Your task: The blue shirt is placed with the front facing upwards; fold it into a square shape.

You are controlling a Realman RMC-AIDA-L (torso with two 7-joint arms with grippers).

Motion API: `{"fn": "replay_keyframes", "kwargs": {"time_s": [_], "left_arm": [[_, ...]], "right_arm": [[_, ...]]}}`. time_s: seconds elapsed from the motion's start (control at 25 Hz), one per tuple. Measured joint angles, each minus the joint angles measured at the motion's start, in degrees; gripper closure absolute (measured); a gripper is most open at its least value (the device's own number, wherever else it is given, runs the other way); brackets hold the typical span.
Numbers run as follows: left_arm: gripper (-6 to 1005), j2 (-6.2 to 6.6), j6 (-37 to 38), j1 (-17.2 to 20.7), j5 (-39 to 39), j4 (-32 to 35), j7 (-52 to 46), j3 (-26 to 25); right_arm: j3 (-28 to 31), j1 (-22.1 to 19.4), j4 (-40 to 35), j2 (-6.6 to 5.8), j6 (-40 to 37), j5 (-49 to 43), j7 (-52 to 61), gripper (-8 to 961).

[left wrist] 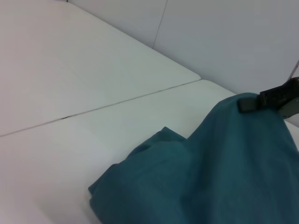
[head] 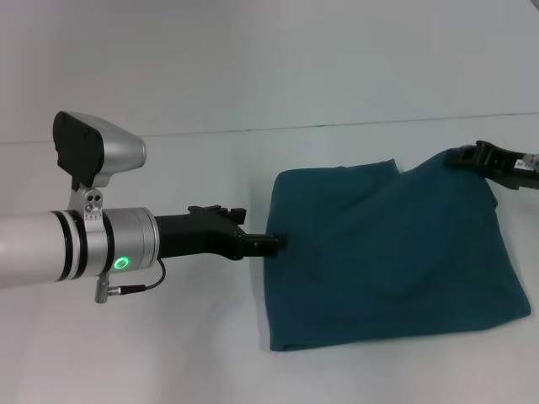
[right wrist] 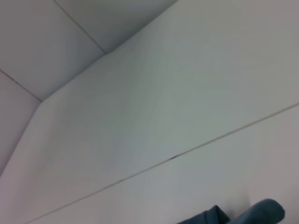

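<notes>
Near edge of the white table (head: 168, 353): bare surface on the robot's left side, nothing lying on it.

Blue shirt (head: 392, 252) lies on the table right of centre in the head view, folded into a rough four-sided shape. Plain teal side up; no lettering shows. Near edge runs fairly straight, near-left corner squared off. Soft creases cross the middle. The far-right corner is lifted off the table into a peak.

Left gripper (head: 278, 241), out at the end of the silver-and-black left arm, reaches in from the left and meets the shirt's left edge about halfway along it. Its tips are wide open at that edge, not gripping the cloth.

Right gripper (head: 461, 156) comes in from the far right, at the raised far-right corner of the shirt. Clamped on that corner, holding it up; the fabric drapes down from it toward the table. In the left wrist view the same gripper (left wrist: 254, 102) shows as a dark clamp at the top of the lifted cloth (left wrist: 219, 172).

Right wrist view: mostly table, with a little teal cloth (right wrist: 261, 212) at the picture's edge.

Beyond the shirt, a thin seam (head: 337, 126) crosses the table.
</notes>
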Motion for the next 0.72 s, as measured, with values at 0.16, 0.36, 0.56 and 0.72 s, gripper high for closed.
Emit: {"fn": "replay_keyframes", "kwargs": {"time_s": [0.16, 0.36, 0.56, 0.72], "left_arm": [[87, -0.06, -0.1, 0.0, 0.0, -0.1, 0.0, 0.0], [87, -0.06, -0.6, -0.3, 0.2, -0.2, 0.0, 0.1], [87, -0.06, -0.7, -0.3, 0.1, -0.2, -0.1, 0.0], [87, -0.06, -0.7, -0.3, 0.1, -0.2, -0.3, 0.0]], "right_arm": [[-0.3, 0.0, 1.3, 0.11, 0.9, 0.0, 0.0, 906], [-0.5, -0.1, 1.6, 0.03, -0.5, 0.1, -1.3, 901], [0.0, -0.6, 1.2, 0.09, -2.2, 0.3, -3.8, 780], [1.1, -1.4, 0.7, 0.05, -1.9, 0.4, -3.8, 655]]}}
